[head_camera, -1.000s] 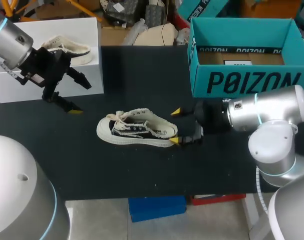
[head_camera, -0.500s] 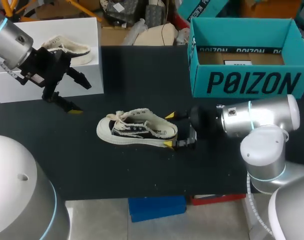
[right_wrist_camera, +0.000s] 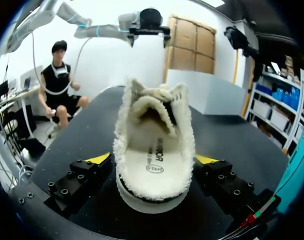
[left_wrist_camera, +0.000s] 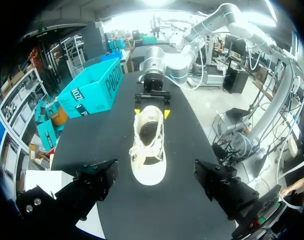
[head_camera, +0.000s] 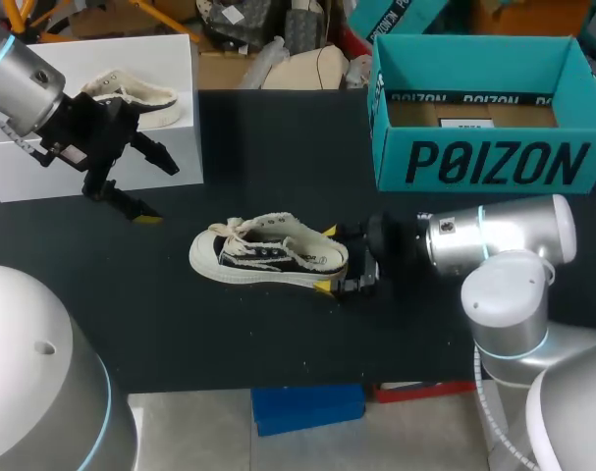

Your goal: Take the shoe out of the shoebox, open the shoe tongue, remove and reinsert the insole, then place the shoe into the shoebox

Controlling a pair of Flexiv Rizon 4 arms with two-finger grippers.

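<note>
Starting at your left, the left gripper point(head_camera: 160, 192) hangs open and empty, clear of the shoe point(head_camera: 268, 257) on the table point(head_camera: 278, 147). Your right gripper point(head_camera: 326, 258) straddles the heel, fingers unclosed, probably to steady it. The shoebox point(head_camera: 494, 162) stands behind.

Bold black lettering runs along the shoebox point(head_camera: 489, 162) front wall — small print marks the insole point(right_wrist_camera: 155, 162).

Shoe point(head_camera: 268, 253) on table point(head_camera: 278, 334), left of shoebox point(head_camera: 484, 162)
</note>
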